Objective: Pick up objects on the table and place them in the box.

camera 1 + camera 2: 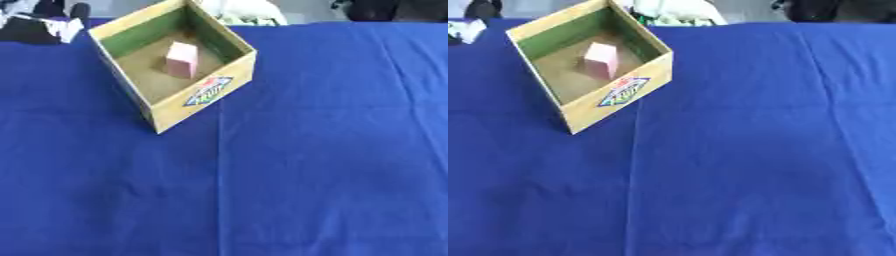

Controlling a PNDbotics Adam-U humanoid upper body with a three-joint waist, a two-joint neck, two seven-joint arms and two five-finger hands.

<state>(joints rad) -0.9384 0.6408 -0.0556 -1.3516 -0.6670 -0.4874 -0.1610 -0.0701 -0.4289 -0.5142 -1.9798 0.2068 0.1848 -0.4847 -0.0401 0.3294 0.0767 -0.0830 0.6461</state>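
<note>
We see a pink block [182,59] standing upright inside the open wooden box [203,95], at eleven o'clock on the blue tabletop [315,165]; no hand shows.

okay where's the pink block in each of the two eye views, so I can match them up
Left eye view: the pink block stands inside the box, upper left of centre.
Right eye view: same block, inside the box, further toward the upper left corner of the picture.
Shared landmark: the colourful label on the box's near outer wall, just below and right of the block in both views.
</note>
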